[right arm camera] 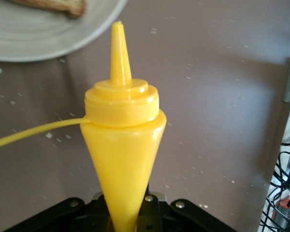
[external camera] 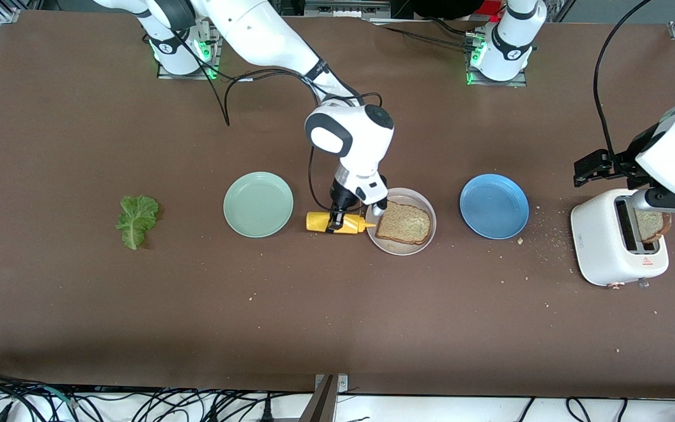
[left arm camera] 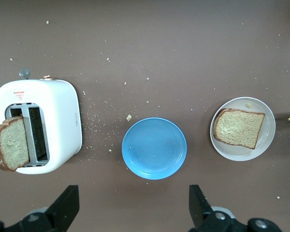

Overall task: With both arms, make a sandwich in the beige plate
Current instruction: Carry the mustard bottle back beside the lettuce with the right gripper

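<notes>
Front view, bread slice [external camera: 404, 223] on beige plate [external camera: 399, 248], second slice [external camera: 653, 225] in toaster [external camera: 607, 246].

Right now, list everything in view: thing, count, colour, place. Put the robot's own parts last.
beige plate: one, beige, mid-table.
bread slice: one, tan, on the beige plate.
second bread slice: one, tan, sticking out of the toaster.
toaster: one, white, left arm's end.
blue plate: one, blue, between beige plate and toaster.
green plate: one, mint, beside the bottle.
lettuce leaf: one, green, right arm's end.
yellow bottle: one, yellow, nozzle toward beige plate.
right gripper: black, shut on yellow bottle.
left gripper: black, open, above the toaster.
</notes>
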`<state>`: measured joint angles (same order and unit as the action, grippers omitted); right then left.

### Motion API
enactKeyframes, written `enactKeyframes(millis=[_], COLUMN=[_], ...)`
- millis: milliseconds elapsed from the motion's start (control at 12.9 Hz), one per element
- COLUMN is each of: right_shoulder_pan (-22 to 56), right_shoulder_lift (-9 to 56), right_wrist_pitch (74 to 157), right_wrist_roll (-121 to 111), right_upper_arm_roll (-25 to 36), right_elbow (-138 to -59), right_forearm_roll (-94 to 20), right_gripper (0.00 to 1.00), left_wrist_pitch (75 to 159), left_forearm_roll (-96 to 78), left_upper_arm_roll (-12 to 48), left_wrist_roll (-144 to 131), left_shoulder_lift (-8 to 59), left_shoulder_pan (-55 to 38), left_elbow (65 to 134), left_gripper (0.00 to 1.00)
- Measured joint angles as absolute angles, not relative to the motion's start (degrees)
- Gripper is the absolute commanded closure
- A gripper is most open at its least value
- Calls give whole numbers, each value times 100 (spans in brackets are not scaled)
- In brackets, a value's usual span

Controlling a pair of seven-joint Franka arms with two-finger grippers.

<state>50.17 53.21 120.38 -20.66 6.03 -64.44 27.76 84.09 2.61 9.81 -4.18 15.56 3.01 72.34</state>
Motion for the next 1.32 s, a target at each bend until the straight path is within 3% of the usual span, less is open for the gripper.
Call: enactKeyframes(millis=[311,622,1089,1323], right_shoulder_pan=[4034,3151,1431,749], right_shoulder_lift=[4446,3746,3473,3371], right_wrist_pitch=[11863,10868,9675,9295], right_wrist_roll=[-3948,-5192,-7101,-8202], right_upper_arm_roll=[625,644,658,658], right_elbow=[-6386,-6406,-6582,-7132], right_forearm_roll=[1022,-337,-2879,-4042], right_gripper=[100,100,100,100], left_wrist_pitch=[8409,8409,8407,8407], left_forearm_roll=[260,260,260,260], left_upper_arm_roll=[981,981,982,982], left_wrist_roll=[-418,-418,-418,-418], left_shoulder_lift=[1556,1556,1556,1556], left_shoulder_pan=[301,302,302,302], left_elbow=[7234,7234,7234,7234], left_gripper=[0,0,0,0])
